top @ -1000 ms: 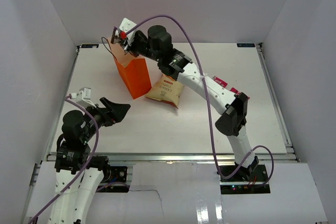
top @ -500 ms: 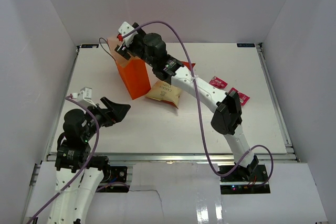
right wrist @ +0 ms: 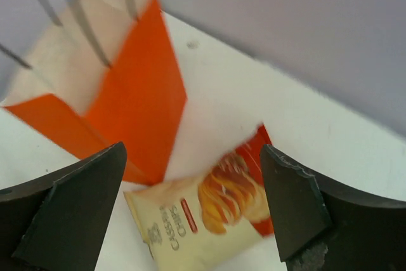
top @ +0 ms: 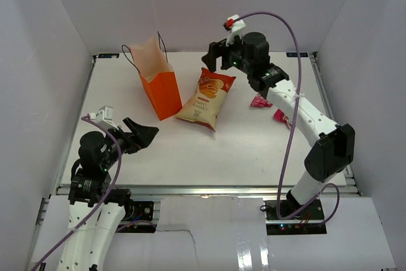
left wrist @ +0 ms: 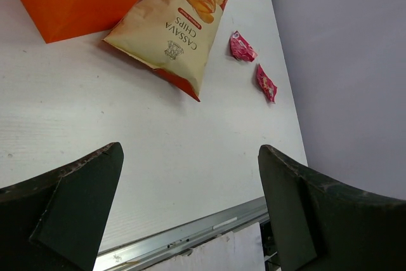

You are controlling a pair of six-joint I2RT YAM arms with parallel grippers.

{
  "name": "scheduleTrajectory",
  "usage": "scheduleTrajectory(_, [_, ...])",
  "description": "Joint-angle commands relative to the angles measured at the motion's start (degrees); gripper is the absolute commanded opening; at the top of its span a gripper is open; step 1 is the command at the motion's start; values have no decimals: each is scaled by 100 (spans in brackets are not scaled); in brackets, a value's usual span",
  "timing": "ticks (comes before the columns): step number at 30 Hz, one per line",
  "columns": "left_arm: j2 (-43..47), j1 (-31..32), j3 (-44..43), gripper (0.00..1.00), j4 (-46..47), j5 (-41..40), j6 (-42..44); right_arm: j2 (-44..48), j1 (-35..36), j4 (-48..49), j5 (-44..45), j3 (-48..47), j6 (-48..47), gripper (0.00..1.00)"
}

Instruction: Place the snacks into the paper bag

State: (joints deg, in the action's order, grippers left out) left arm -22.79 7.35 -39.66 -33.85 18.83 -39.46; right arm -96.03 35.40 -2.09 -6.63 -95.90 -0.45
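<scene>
Now the right tool (top: 216, 60) hangs spread wide and empty over the far end of the chip bag (top: 206, 96). It lies flat on the desk (top: 254, 150), long way running toward the arms, just beside the paper bag (top: 162, 90). The left tool (top: 141, 134) is farther off.

The paper bag (top: 162, 90), upper left in the top view, is plain matt orange paper, pale and uncoated-looking inside, with thin dark cord handles (right wrist: 85, 23). The chip bag (left wrist: 174, 26) looks like smooth plastic film with a soft sheen, and the pink packets (left wrist: 242, 47) are crinkly and glossier. The counter (left wrist: 95, 131) is white and matt with a fine grain. The rail (left wrist: 190, 236) at the bottom of the left wrist view is bare metal. The left claw (left wrist: 190, 182) and right claw (right wrist: 190, 201) are matt black plastic, scuffed grey at the edges. The purple cable (top: 269, 13) has a smooth sheath.
</scene>
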Motion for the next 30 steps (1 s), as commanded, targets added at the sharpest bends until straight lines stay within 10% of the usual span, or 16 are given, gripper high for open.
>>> scheduleTrajectory(1, [-129,3,81,98,220,112,-18,-117,-673,-275,-110,852,1792,90])
scheduleTrajectory(10, [-648,12,72,98,458,279,44,-1258,-1878,779,-2166,1074,3427,91])
scheduleTrajectory(30, [-1219,12,72,98,729,138,-158,-2613,-2037,358,-1464,-33,3736,96])
